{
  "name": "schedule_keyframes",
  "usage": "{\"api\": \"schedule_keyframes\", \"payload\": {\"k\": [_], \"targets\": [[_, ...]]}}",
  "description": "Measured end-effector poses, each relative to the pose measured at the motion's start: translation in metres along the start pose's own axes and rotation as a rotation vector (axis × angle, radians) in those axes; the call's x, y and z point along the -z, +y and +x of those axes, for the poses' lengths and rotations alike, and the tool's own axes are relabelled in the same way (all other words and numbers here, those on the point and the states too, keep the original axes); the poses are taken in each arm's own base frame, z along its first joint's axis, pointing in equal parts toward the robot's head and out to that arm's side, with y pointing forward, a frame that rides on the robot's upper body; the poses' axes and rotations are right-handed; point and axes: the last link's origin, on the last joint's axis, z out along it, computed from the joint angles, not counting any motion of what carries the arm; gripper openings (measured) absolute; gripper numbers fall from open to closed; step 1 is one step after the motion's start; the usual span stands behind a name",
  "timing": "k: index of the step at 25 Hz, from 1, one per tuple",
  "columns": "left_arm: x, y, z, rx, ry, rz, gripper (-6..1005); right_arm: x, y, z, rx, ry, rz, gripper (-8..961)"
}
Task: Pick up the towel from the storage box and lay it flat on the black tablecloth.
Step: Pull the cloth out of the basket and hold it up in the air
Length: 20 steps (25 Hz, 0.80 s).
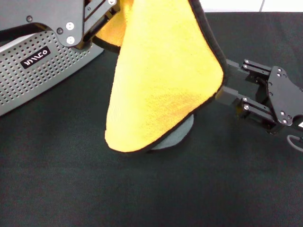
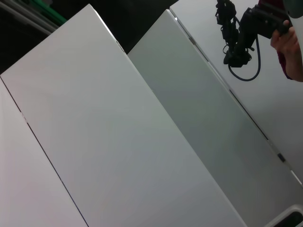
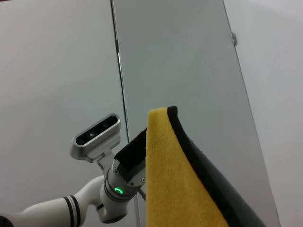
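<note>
Head view: left gripper clamps towel, right still open at its edge; L wrist shows mostly panels (image 2: 118,132).

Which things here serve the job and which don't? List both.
Job: towel, held up by left gripper; storage box; black tablecloth.
Not: wall panels; a person's hand.

You see the towel (image 1: 165,80): plush, fuzzy yellow-orange cloth with a smooth thin black edging; its grey face looks softer, matt. The black tablecloth (image 1: 142,194) over the worktop is matt woven fabric, finely textured. The storage box (image 1: 42,71) looks like light grey plastic, perforated, low sheen. The right end effector (image 1: 226,80) is matt black, hard-surfaced, with bright metal screw heads.
</note>
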Motion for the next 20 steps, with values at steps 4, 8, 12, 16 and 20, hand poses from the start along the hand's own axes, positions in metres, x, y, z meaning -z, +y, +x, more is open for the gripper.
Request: {"api": "schedule_keyframes", "payload": {"k": [4,8,12,16,20], "targets": [[-0.0004,-0.0001,0.0001,-0.009,0.001,-0.001,10,-0.0017,-0.0010,-0.0009,0.002,0.001,-0.007,559],[-0.0015,0.0002,0.0000,-0.010,0.003,-0.006,11,-0.0034,-0.0015,-0.0011,0.002,0.001,-0.012,444],[-0.0016,0.0003,-0.0001,-0.010,0.003,-0.006,11,-0.0042,0.0002,-0.0003,0.006,0.009,-0.029,447],[-0.0014,0.0002,-0.0002,-0.009,0.003,-0.005,11,-0.0041,0.0013,0.0002,0.010,0.013,-0.037,423],[-0.0013,0.0001,-0.0003,-0.008,0.003,-0.003,12,-0.0026,0.0025,-0.0002,0.019,0.006,-0.034,319]]}}
